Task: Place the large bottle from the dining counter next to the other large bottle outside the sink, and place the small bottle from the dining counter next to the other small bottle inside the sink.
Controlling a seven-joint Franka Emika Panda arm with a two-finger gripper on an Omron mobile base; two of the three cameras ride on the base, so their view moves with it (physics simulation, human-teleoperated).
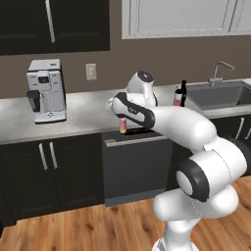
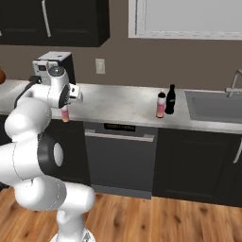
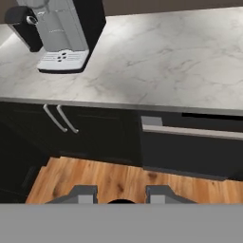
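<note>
Orange-pink and tiny, the small bottle (image 1: 122,126) hangs under the end effector (image 1: 122,119), which is closed narrowly on its top. In the left base view only its lower body peeks out below the white wrist; the cap and the fingers are hidden behind the arm. In the right base view the small bottle (image 2: 64,114) shows as a pink sliver at 6 o'clock of the end effector (image 2: 66,108), in front of the marble desk (image 2: 118,101)'s front edge. In the hand view just a dark rounded cap (image 3: 121,201) shows between the two fingertips (image 3: 83,193), cut off by the bottom of the picture, with the wooden floor (image 3: 104,178) behind it.

Far off at 3 o'clock along the desk, the large bottle (image 2: 161,105), pink fading to yellow-orange, stands upright just beside the black bottle (image 2: 170,99), both outside the sink (image 2: 212,108) by its left rim. In the left base view the large bottle (image 1: 177,96) is half covered by the arm, and the black bottle (image 1: 184,92) shows as a thin dark strip. The sink's inside is too shallowly seen to tell what lies in it; its faucet (image 2: 235,82) is cut by the picture edge.

At 9 o'clock of the end effector a coffee machine (image 1: 46,90) stands on the desk, partly hidden by the wrist in the right base view. A dark dishwasher (image 1: 135,166) sits under the desk.
</note>
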